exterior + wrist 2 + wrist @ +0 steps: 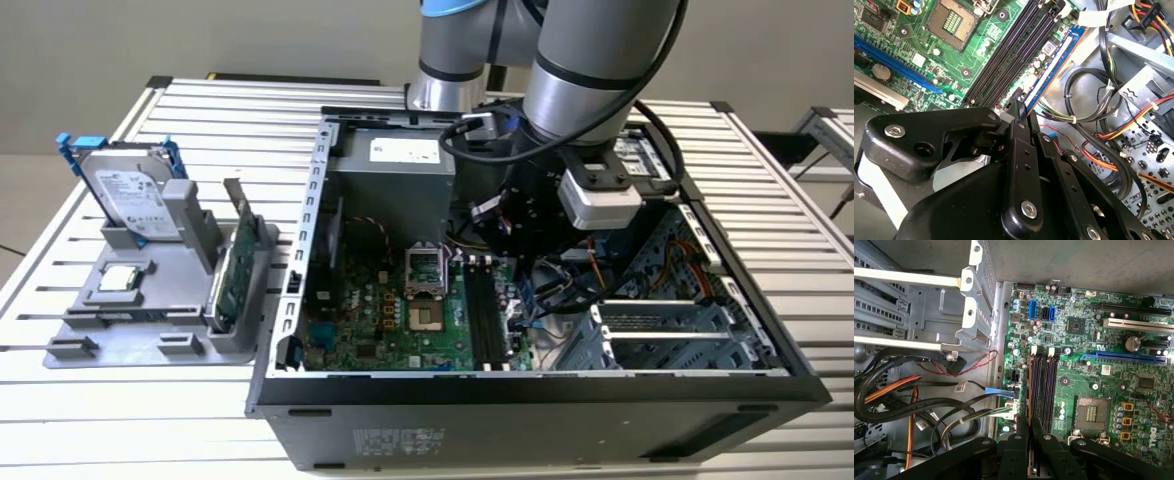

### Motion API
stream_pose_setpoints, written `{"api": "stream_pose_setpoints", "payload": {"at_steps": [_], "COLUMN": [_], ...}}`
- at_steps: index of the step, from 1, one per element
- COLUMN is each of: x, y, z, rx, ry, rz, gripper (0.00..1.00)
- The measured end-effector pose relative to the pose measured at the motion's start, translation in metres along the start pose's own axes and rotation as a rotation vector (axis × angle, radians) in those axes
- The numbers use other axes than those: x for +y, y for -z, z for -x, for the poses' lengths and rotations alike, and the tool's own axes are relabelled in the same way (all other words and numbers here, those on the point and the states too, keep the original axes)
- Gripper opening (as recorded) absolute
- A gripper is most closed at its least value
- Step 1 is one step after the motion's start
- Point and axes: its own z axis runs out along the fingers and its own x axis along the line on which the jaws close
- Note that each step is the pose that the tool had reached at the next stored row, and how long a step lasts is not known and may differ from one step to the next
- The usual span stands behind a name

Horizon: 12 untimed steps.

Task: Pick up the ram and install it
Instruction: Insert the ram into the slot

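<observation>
Ram (1054,65) sits edge-on between the black end effector (1021,112) fingers, a thin stick with a blue face and orange lower edge in the second wrist view. In the first wrist view the ram (1028,390) appears as a narrow orange-brown line lying along the outermost of the black memory slots (1043,385), on the side nearest the metal chassis wall. Whether it is fully seated in a slot cannot be told. The end effector (1030,427) is closed on the ram, its two matte black fingertips pinching the stick near its middle.

The motherboard (1089,365) is glossy green, dotted with small cylindrical capacitors, a square silver processor socket (1090,412) and a long blue expansion slot (1124,357). Bundled black, orange and yellow cables (1104,120) loop beside the board, over perforated grey sheet metal.

In the exterior view the silver arm (587,60) reaches down into the open black computer case (534,400), which rests on a ribbed aluminium worktop (80,390). To the exterior view's left a grey moulded holder (160,330) carries an upright silver hard drive (134,190) with blue rails and a green expansion card (230,285) standing on edge.
</observation>
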Motion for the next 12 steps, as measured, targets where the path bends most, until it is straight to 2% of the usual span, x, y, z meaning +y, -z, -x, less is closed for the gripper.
{"api": "stream_pose_setpoints", "payload": {"at_steps": [3, 8, 12], "x": [0.0, -0.0001, -0.0003], "y": [0.0, -0.0014, -0.0049], "z": [0.0, 0.0, 0.0], "rx": [-0.0011, -0.0102, -0.0114], "ry": [-0.003, -0.021, -0.027], "rz": [0.0002, -0.0013, -0.0013], "gripper": [0.0, 0.0, 0.0]}}
